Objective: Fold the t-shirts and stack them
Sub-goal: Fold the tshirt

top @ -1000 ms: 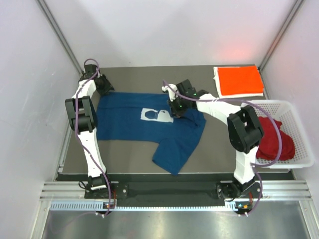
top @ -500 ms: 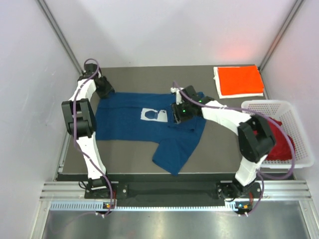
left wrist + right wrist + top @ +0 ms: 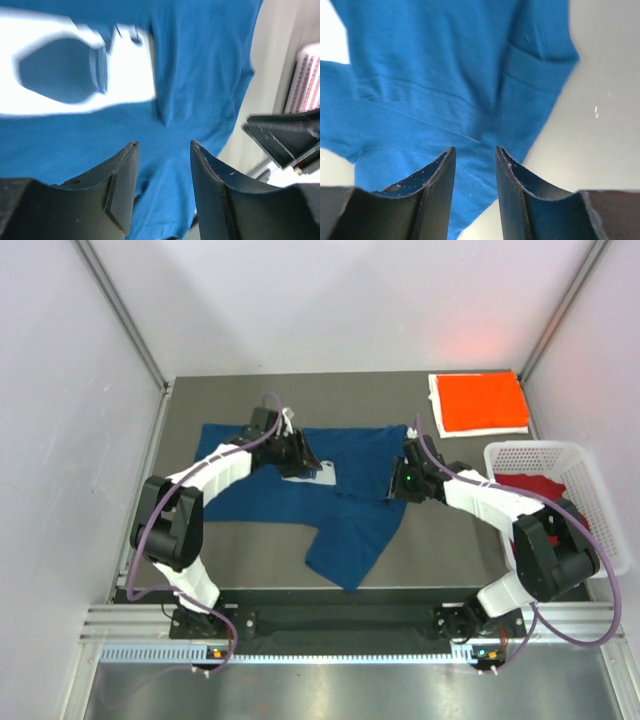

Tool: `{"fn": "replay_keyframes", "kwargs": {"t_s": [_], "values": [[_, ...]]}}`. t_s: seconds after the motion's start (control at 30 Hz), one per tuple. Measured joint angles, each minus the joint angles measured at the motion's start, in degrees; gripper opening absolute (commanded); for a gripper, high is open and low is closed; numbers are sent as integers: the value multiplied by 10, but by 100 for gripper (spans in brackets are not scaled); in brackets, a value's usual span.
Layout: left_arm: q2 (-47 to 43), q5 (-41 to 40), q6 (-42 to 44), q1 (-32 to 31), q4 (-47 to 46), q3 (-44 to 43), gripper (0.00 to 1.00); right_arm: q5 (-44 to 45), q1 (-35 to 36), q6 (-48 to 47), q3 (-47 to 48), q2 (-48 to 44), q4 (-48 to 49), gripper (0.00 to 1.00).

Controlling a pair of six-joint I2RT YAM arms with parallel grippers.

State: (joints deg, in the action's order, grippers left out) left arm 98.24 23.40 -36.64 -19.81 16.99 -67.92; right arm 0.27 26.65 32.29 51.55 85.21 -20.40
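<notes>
My left pincer (image 3: 162,147) hung about half open over the blue shirt (image 3: 260,495), just beside its white print (image 3: 75,65), with nothing between the fingers. My right pincer (image 3: 474,150) stood a little narrower, also empty, above the blue shirt's right edge. The blue shirt lay spread and rumpled on the desk (image 3: 250,560), one part trailing toward me. Right of the blue shirt sat the basket (image 3: 600,500) holding the dark red shirt (image 3: 530,486). Beyond the blue shirt, far right, lay the folded orange shirt (image 3: 482,402).
</notes>
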Motion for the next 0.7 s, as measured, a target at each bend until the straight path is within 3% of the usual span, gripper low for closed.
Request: {"fn": "replay_keyframes", "kwargs": {"t_s": [0.3,0.7], "values": [[48,33,-52,-55,-82,26,52,28,-5,108,-48,-1,56,37],[84,25,-70,-81,-115,44,52,32,-6,163,-58,5,94,38]]}}
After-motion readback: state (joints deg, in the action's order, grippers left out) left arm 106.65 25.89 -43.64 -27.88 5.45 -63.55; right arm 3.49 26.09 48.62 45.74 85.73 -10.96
